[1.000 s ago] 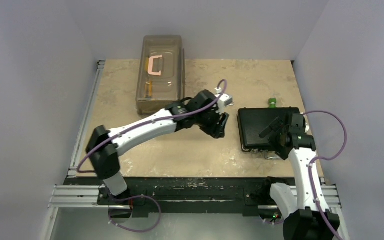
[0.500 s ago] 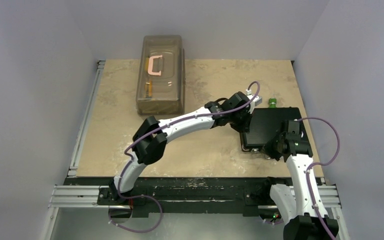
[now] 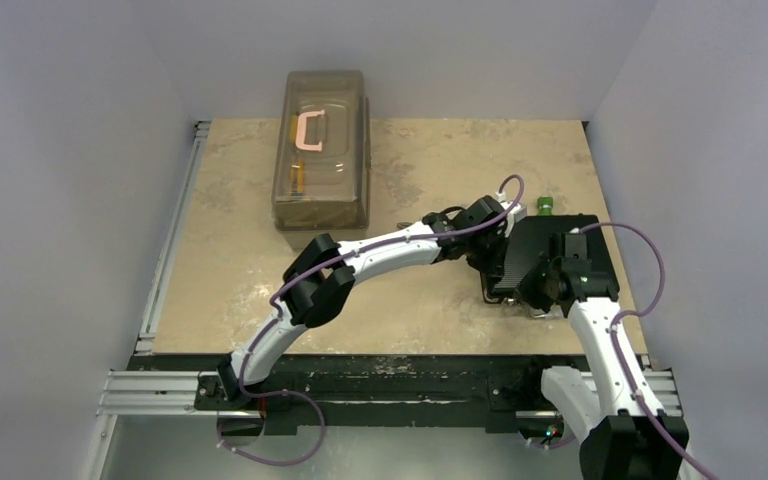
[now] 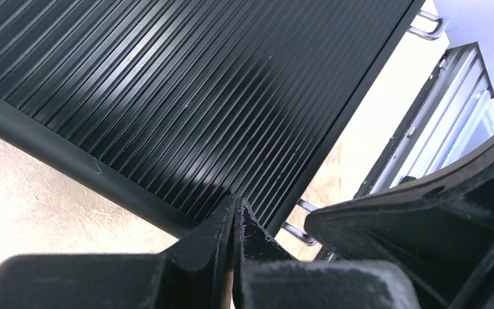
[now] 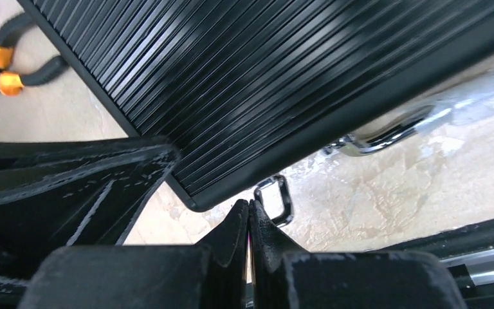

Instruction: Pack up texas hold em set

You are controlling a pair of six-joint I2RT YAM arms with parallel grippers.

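Observation:
The black ribbed case point(image 3: 545, 238) of the texas hold em set lies shut at the right of the table. My left gripper point(image 3: 495, 258) is over the case's left side, shut and empty. In the left wrist view its tips point(image 4: 235, 203) rest at the lid's point(image 4: 199, 96) near corner, beside a silver latch point(image 4: 299, 232). My right gripper point(image 3: 535, 288) is at the case's near edge, also shut and empty. Its tips point(image 5: 249, 205) sit just off the lid's point(image 5: 283, 71) corner, next to a latch loop point(image 5: 280, 196) and the silver handle point(image 5: 392, 132). Chips, cards and dice are out of view.
A large translucent brown box point(image 3: 322, 150) with a pink handle stands at the back left. Orange-handled pliers point(image 5: 3, 64) lie on the table to the left of the case. A small green object point(image 3: 544, 206) sits behind the case. The two wrists are close together over the case.
Both grippers went from open to shut. The left arm swung right from the table's middle onto the case. The right gripper moved left along the case's near edge.

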